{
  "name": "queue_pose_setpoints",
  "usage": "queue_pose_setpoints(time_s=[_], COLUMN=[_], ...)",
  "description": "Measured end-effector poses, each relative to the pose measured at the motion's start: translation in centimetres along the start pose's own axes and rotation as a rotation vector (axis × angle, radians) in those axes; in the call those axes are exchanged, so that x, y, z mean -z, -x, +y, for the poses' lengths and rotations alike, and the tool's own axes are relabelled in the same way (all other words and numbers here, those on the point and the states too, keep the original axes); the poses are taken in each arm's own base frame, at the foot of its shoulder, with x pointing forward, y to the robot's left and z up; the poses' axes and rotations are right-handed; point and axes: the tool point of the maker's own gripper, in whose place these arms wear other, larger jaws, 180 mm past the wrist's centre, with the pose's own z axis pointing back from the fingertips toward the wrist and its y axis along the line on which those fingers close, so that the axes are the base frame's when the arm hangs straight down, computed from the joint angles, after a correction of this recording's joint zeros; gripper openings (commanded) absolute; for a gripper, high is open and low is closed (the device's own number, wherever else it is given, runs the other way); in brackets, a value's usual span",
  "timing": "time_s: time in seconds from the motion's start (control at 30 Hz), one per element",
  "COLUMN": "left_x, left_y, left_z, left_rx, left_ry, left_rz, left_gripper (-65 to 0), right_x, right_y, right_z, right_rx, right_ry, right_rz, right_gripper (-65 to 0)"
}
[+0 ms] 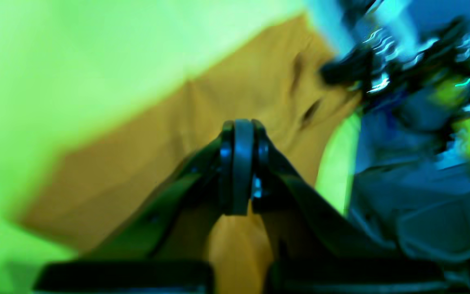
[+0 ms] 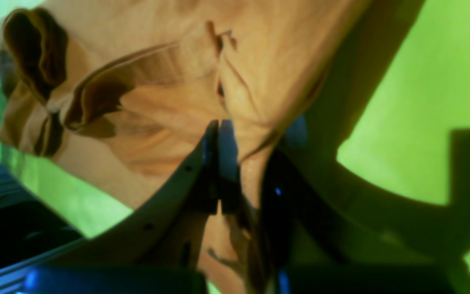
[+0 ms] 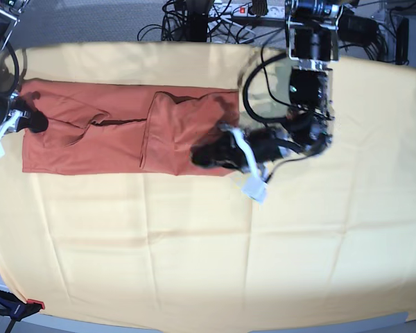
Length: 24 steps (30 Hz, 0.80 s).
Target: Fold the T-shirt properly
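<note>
The rust-orange T-shirt point(image 3: 90, 139) lies as a wide band on the pale yellow cloth point(image 3: 194, 243), with its right part point(image 3: 187, 121) folded over. My left gripper point(image 3: 197, 156) is well above the folded part's lower edge. In the blurred left wrist view it point(image 1: 239, 122) is shut, with shirt fabric point(image 1: 157, 134) showing between the fingers. My right gripper point(image 3: 36, 123) is at the shirt's left end. In the right wrist view it point(image 2: 220, 126) is shut on a bunched fold of the shirt point(image 2: 169, 61).
The yellow cloth covers the whole table and shows green in both wrist views point(image 1: 55, 61) point(image 2: 422, 102). The left arm's body point(image 3: 308, 83) rises at the back right. Cables and a power strip point(image 3: 215, 14) lie behind the table. A clamp point(image 3: 14, 305) sits at the front left corner.
</note>
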Motion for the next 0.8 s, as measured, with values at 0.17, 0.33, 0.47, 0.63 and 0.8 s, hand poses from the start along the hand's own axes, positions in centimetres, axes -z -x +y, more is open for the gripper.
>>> queue_pose_setpoints(time_s=[0.17,0.33,0.47,0.63,0.8], left_x=[-4.4,-9.4,-11.7,-12.2,-12.5], left_y=[-2.1,-1.1,1.1,2.8,3.5], left_z=[2.6,5.5,6.4,6.4,6.5], left_rx=[-0.032,-0.043,-0.062,-0.090,-0.104], left_ry=[-0.077,-0.205,-0.261,-0.271,-0.278], left_rz=[-0.082,-0.083,-0.027,-0.003,-0.001], left_gripper=[-62.4,-62.4,-62.4,-62.4,-62.4], right_x=[-2.6,-4.7,-5.2,-3.4,-2.8], right_y=[-2.6,-5.2,-6.3,-3.8,-2.0], right_z=[-1.4,0.3,3.2,8.3,16.5], right_rx=[-0.082,-0.219,-0.339,-0.428,-0.535], right_ry=[0.086,0.149,0.158,0.091,-0.086], right_rz=[-0.003,-0.009,-0.044,-0.057,-0.168], right_gripper=[-65.0,-65.0,-65.0,-65.0,-65.0])
